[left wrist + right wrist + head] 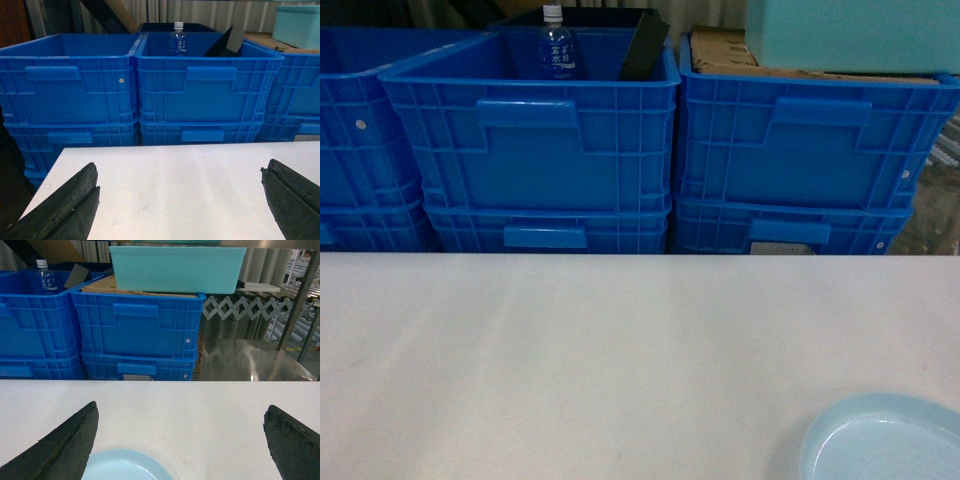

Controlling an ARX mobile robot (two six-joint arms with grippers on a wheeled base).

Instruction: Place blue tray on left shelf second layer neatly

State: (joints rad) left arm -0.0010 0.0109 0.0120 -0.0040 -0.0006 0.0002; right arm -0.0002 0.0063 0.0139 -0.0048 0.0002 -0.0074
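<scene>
From the head camera, the white table (570, 350) fills the lower half, and the blue tray (885, 440) lies on it at about five o'clock, partly cut off by the frame's bottom-right corner. Behind the table's far edge, toward twelve o'clock, stand stacked blue crates (535, 150); a water bottle (557, 45) stands upright in the middle top crate beside a leaning black panel (645, 45). A pale teal bin (850, 35) rests on cardboard over the right-hand crate at one o'clock.

The left wrist camera shows the left gripper (180, 200) spread wide over bare tabletop, its dark fingers (65, 207) at seven and five o'clock with nothing between them. The crates rise straight ahead, the bottle at twelve.

The right wrist camera shows the right gripper (180, 440) equally wide apart, empty, hovering above the tray, whose rim appears at six o'clock just inside the left finger. Steel posts of the right shelf (297, 302) stand at two o'clock.
</scene>
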